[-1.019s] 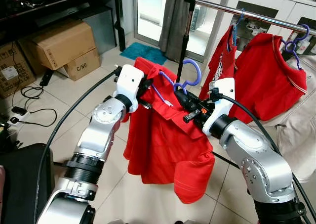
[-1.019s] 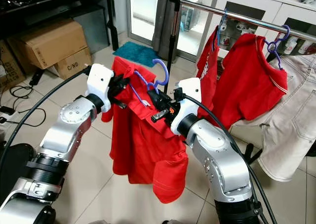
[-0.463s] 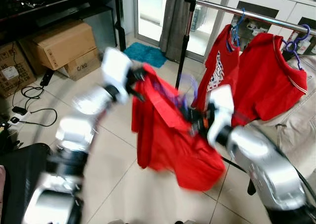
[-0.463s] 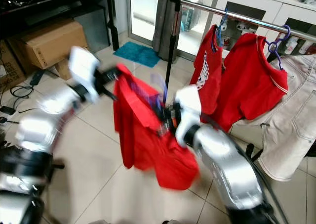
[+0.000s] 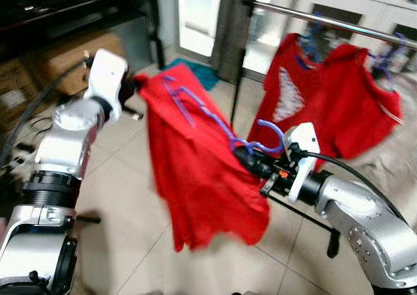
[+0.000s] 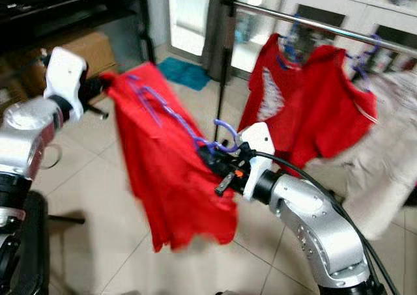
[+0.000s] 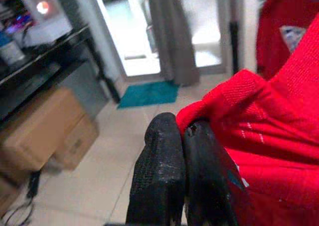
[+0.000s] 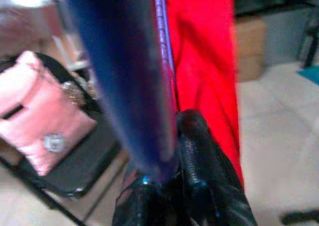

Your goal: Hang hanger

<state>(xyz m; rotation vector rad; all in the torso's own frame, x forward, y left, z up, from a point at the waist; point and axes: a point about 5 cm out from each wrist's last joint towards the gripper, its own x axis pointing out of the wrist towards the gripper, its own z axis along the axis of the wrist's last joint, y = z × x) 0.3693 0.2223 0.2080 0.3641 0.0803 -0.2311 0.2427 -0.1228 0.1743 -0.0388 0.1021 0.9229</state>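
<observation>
A red shirt (image 5: 195, 178) hangs on a purple hanger (image 5: 212, 119), held up in the air between my two arms. My left gripper (image 5: 135, 86) is shut on the shirt's shoulder at the left end; the left wrist view has its fingers (image 7: 159, 176) pinched on red cloth (image 7: 279, 136). Lower on the right, my right gripper (image 5: 251, 159) is shut on the hanger just under its hook (image 5: 270, 133); the hanger's bar (image 8: 124, 86) runs past its fingers (image 8: 199, 186). The clothes rail (image 5: 306, 14) runs behind, with two red shirts (image 5: 339, 99) hanging on it.
The rail's black post (image 5: 240, 67) stands just behind the held shirt. A grey curtain (image 5: 228, 21) and a teal mat (image 5: 199, 73) lie beyond. Cardboard boxes (image 6: 91, 47) sit at the left. Beige trousers (image 6: 384, 178) hang at the right. A pink bag (image 8: 45, 121) rests on a black seat.
My left arm has swung out to the left and stretched the shirt wide. My right gripper has dropped a little with the hanger. The picture is blurred.
</observation>
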